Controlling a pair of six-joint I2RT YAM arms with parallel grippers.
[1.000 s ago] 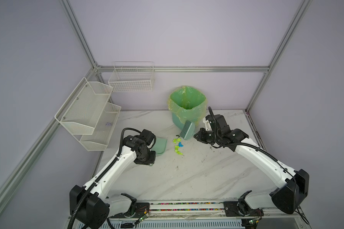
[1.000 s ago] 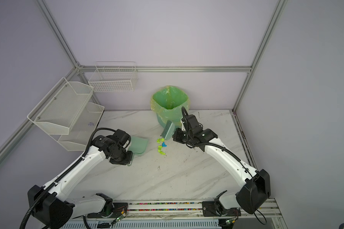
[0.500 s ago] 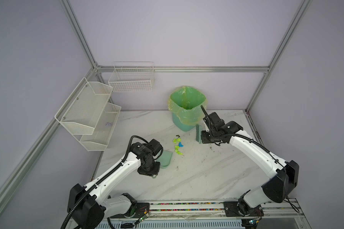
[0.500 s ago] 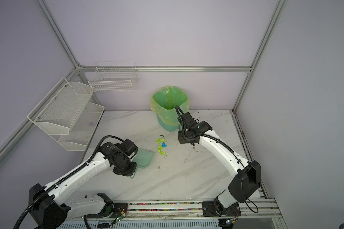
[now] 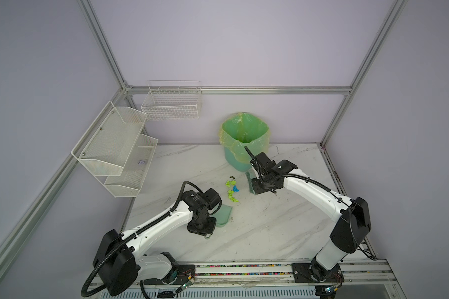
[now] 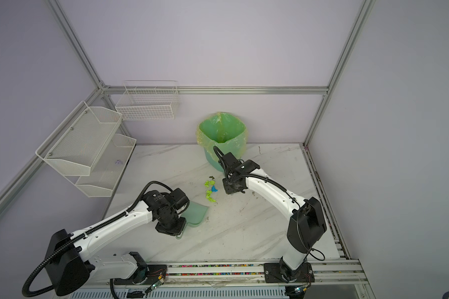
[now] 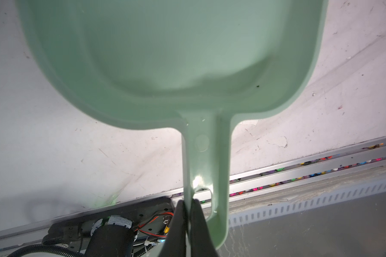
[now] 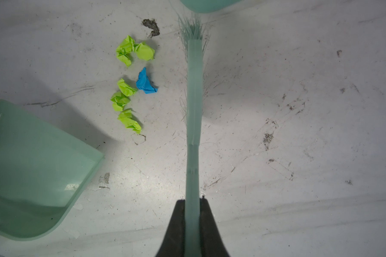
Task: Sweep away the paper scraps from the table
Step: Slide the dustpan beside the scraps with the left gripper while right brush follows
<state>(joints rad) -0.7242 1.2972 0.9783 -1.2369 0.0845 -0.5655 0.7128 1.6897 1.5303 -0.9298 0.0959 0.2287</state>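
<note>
- On the table [image 5: 270, 233], near its middle, we find the scraps [image 5: 232, 190]: a short, loose line of yellow-green bits with one blue bit just beside it, seen in both top views.
- We locate the scraps between the dustpan [image 5: 224, 216] and the brush [image 8: 194, 100]; they touch neither.
- We see the left gripper [image 7: 188, 204] pinching one edge of the dustpan handle, next to its hanging hole, with both jaws pressed onto the plastic.
- We note that the dustpan mouth faces the scraps, with its front lip near the closest yellow-green bit but apart from it. We cannot tell whether the lip rests on the table.
- We see the right gripper [image 8: 192, 201] pinching the brush handle, jaws closed on either side of it.
- We observe that the brush runs roughly parallel to the line of scraps, with bristles showing at its far tip. We cannot tell whether the bristles touch the table.
- We find the bin [image 5: 244, 139], lined with a green bag, at the back of the table, just beyond the brush tip.
- We record a dark smudge [image 8: 152, 26] on the table beside the scrap nearest the bin.
</note>
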